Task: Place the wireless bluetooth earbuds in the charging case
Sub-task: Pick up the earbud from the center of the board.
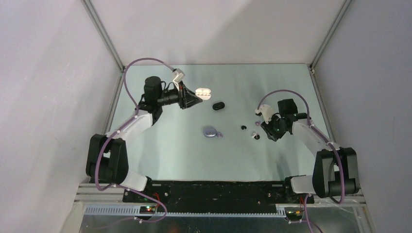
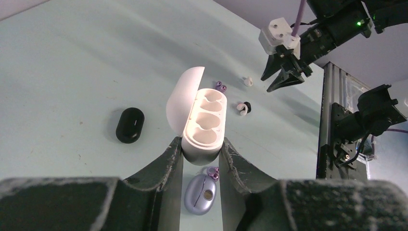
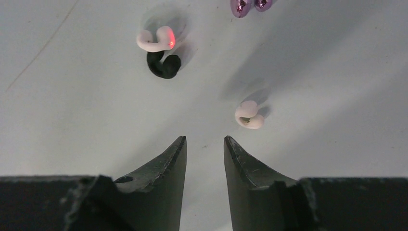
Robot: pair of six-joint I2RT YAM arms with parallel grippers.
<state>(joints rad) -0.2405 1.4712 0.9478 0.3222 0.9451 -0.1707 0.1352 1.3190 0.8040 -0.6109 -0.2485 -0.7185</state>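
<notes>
My left gripper (image 2: 201,142) clamps the case (image 2: 204,120); my right gripper (image 3: 204,139) hangs narrow, empty; earbud (image 3: 249,115) at 1 o'clock: likely slick, pinch its bulb.

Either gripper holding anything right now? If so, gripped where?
Left gripper clamps the open white charging case across the near end of its base, lid up. Right gripper is open and holds nothing.

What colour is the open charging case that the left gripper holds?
The charging case is white, lid and body; the left wrist view shows it best.
</notes>
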